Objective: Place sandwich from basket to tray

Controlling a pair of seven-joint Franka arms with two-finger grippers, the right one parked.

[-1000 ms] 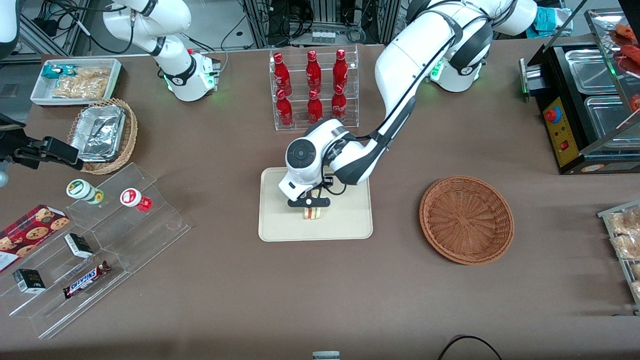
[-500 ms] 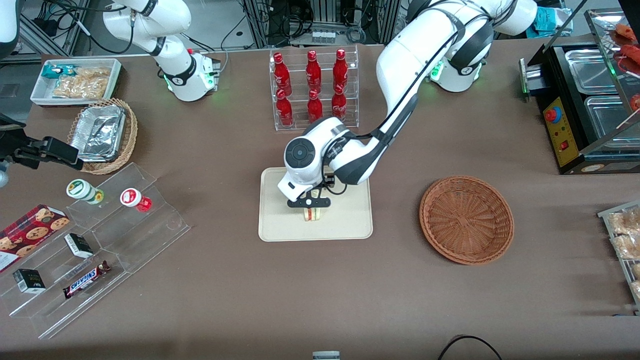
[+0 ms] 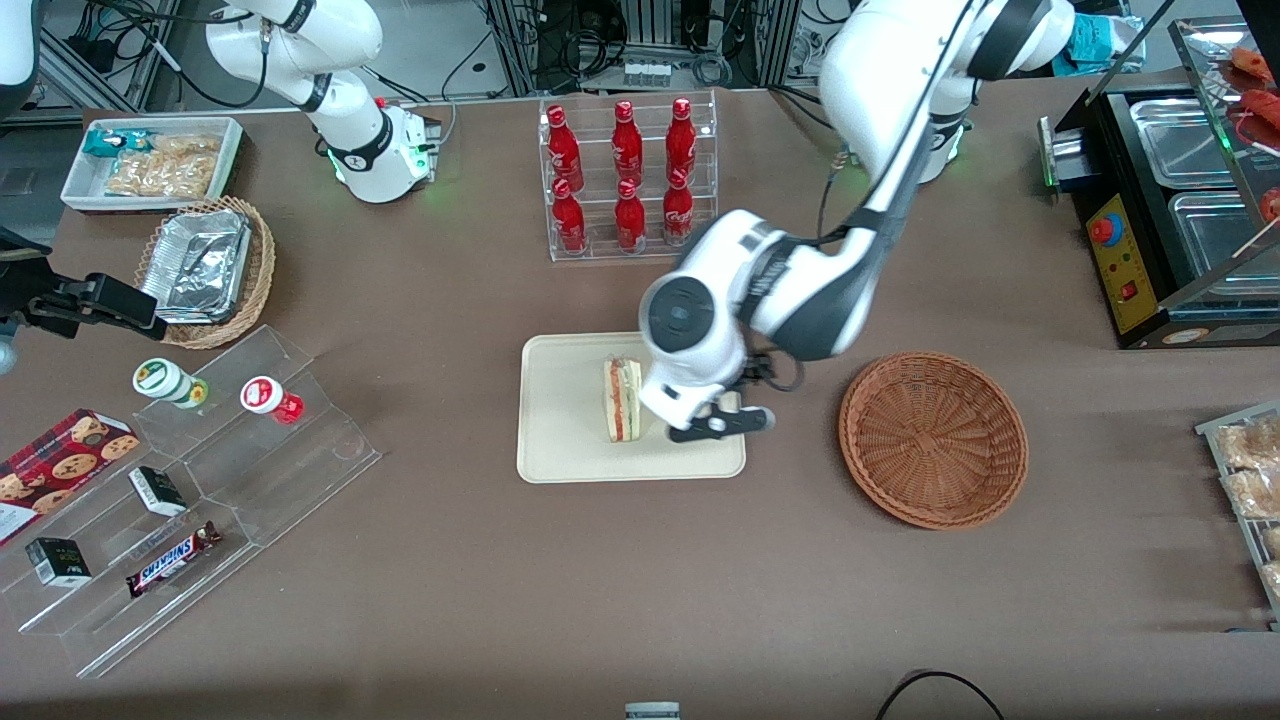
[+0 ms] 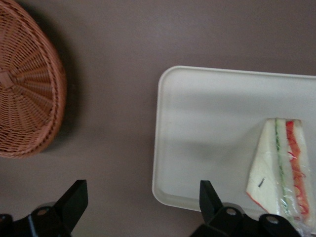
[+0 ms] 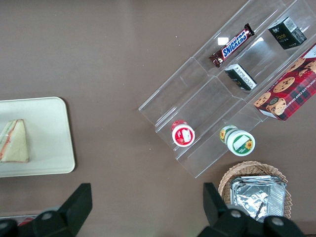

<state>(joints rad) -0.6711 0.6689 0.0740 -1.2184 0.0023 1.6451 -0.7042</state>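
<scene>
- Brown table cloth [image 3: 450, 600] fills the front view, with shop goods around its edges.
- Sandwich [image 3: 622, 399]: stands on edge on the tray [image 3: 560, 440], near the frame's centre. Bread faces sideways and the red and green filling edge shows; nothing touches it. In the left wrist view the sandwich [image 4: 282, 168] sits inside the tray's [image 4: 197, 123] rim, near the tray's middle.
- Gripper [image 3: 722, 424]: hangs above the tray's basket-side edge, just beside the sandwich and apart from it. In the wrist view the gripper [image 4: 140, 200] has its fingers [image 4: 74, 197] spread wide, with bare cloth and tray rim between them and nothing held.
- Basket [image 3: 932, 437]: right of centre in the front view, well apart from the tray, nothing in it. The wrist view shows the same woven basket [image 4: 27, 89].
- Step in hand, as I judge it: placement looks done, and the arm is clearing off after release.
- Next move, my guess: lift away from the tray without dragging a finger across the sandwich, then go over to the basket. Little else seems left.
- Outward: bottle rack [image 3: 628, 180] at upper centre; clear stepped shelf [image 3: 200, 480] at lower left.
</scene>
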